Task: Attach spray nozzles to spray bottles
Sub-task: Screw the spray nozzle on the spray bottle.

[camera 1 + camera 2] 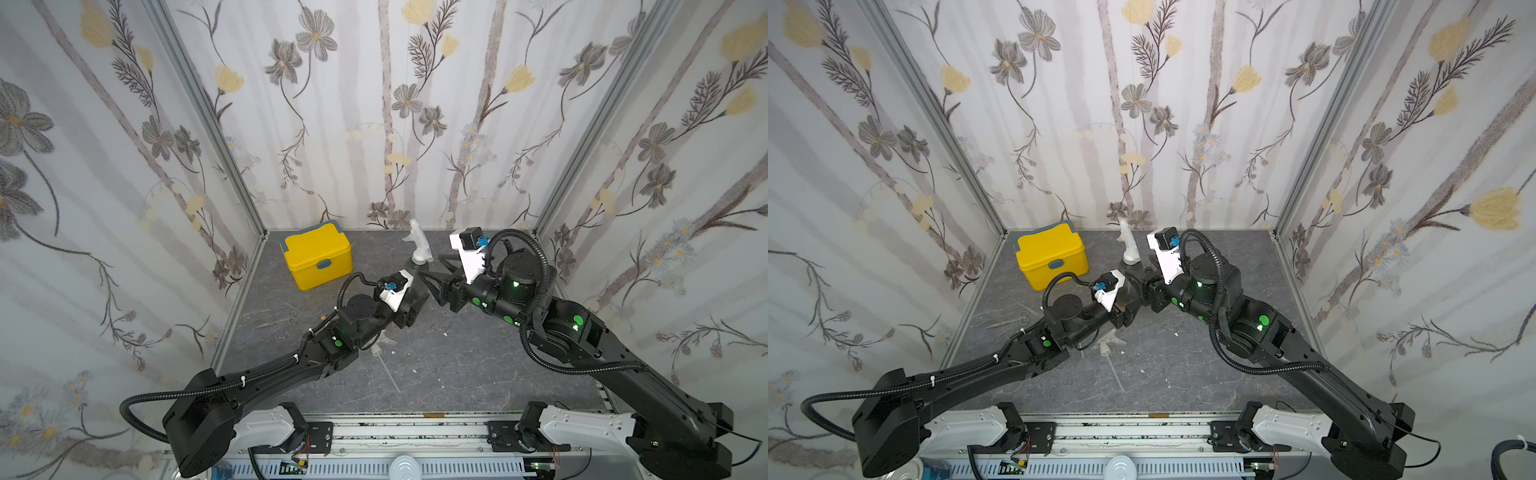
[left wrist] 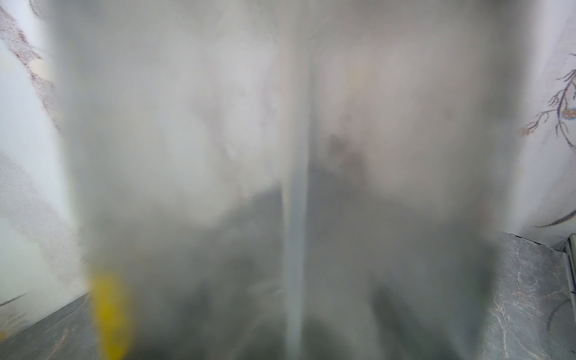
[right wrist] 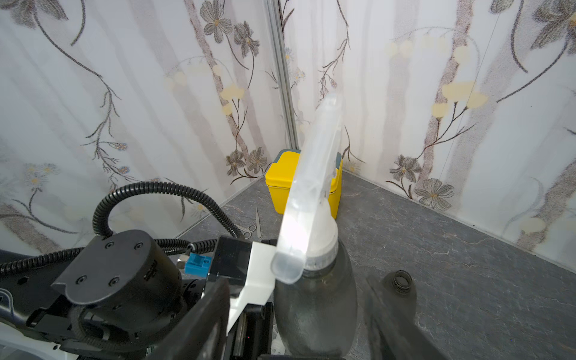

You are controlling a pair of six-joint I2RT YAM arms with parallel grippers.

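The left jaws are clenched on the body of a smoky grey, teardrop-shaped translucent plastic spray bottle point(image 3: 314, 311), holding it upright near the middle of the grey stone-patterned bench point(image 1: 457, 365). A clear-whitish plastic trigger spray nozzle point(image 3: 311, 193) sits on the bottle's neck, its head leaning towards the back wall. The left wrist view (filled by the blurred grey bottle wall) shows the thin dip tube point(image 2: 294, 249) running down inside.

The right jaws are released. They stand on either side of the same bottle's body, touching it on neither side as far as the right wrist view shows. Beside one of them is the open threaded neck of a second dark bottle point(image 3: 402, 280).

Another clear-whitish nozzle point(image 1: 384, 344) lies on the bench under the left arm, its long tube pointing towards the front edge. A yellow lidded plastic box point(image 1: 318, 257) stands at the back left corner, with small metal scissors point(image 1: 286, 320) in front of it.
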